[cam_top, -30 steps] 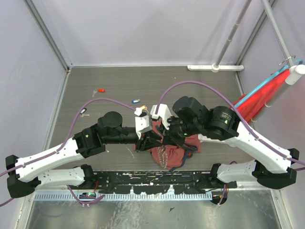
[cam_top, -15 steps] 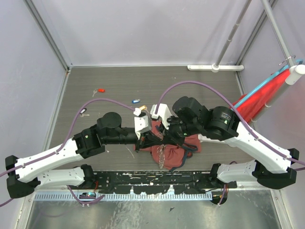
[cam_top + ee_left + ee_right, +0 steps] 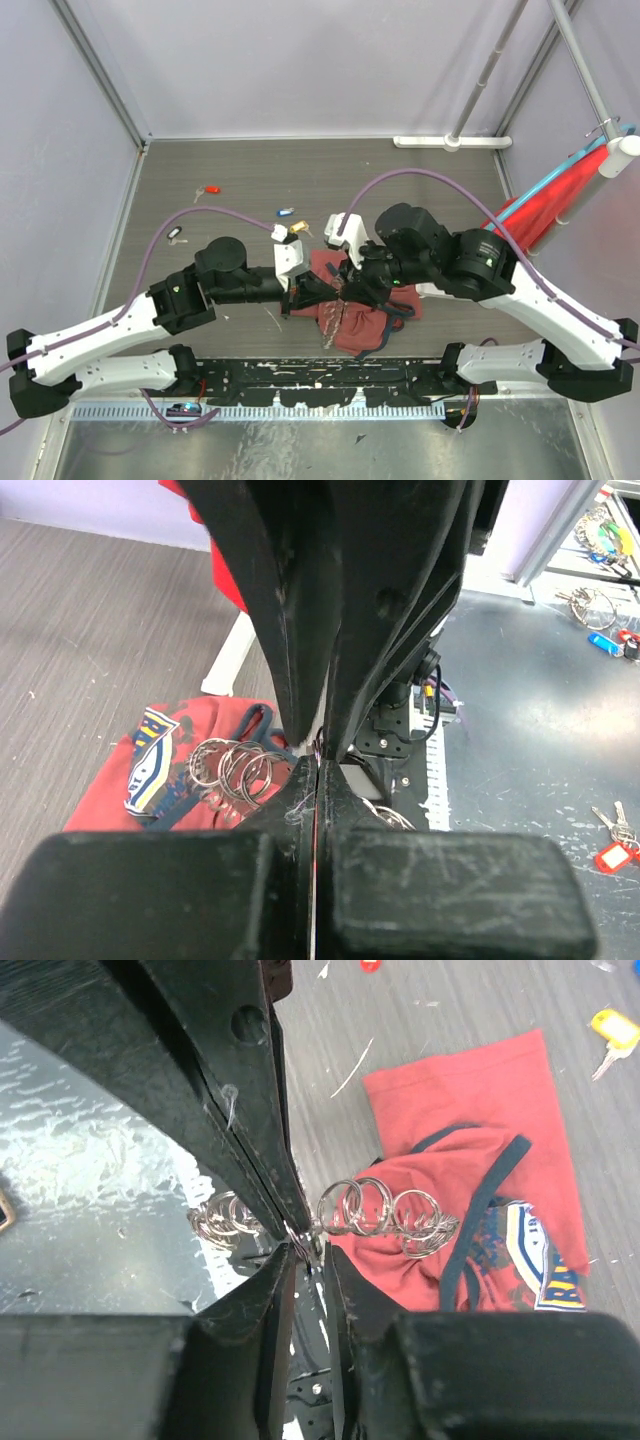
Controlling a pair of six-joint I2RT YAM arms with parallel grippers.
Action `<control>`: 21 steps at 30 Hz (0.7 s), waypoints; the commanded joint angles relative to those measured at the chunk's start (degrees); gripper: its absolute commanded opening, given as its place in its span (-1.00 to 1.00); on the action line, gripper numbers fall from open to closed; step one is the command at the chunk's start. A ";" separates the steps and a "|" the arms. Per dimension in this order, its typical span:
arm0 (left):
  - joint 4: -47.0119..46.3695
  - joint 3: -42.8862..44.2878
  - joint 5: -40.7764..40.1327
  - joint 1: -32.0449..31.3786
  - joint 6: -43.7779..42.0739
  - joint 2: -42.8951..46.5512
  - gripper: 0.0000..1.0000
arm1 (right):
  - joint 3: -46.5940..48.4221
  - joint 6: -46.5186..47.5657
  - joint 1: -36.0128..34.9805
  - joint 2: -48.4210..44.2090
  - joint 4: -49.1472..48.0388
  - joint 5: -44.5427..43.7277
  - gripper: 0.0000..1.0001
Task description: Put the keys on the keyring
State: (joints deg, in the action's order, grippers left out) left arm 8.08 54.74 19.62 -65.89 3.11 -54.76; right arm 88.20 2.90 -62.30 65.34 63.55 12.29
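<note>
left wrist view: left pincer clamped tight on the keyring wire, right pincer meeting it tip-to-tip, fingers parted a crack. ring hangs over the red bag; loose keys lie farther out on the bench.

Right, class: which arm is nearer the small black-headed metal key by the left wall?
Left. The left arm bends just right of the small black-headed metal key, apart from it; the right arm lies far to its right, beyond the dark-red cloth bag.
</note>
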 commanded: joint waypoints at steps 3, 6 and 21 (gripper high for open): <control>-5.40 -2.19 -2.74 -0.03 1.39 3.37 -1.00 | -1.66 -2.45 -0.27 -7.45 -11.40 -3.89 -0.35; -7.43 -3.07 -3.44 -0.03 2.58 5.01 -1.00 | -5.42 -3.48 -0.27 -12.55 -17.74 -4.20 -0.29; -25.69 -8.02 -3.16 -0.05 10.56 9.59 -1.00 | -17.31 -8.64 -0.32 -20.37 -36.82 2.26 -0.26</control>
State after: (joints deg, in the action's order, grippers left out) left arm -8.21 47.07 15.99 -65.89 11.07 -46.39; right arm 71.90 -3.44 -62.30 45.39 35.09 11.77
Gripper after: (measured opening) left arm 0.008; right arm 0.374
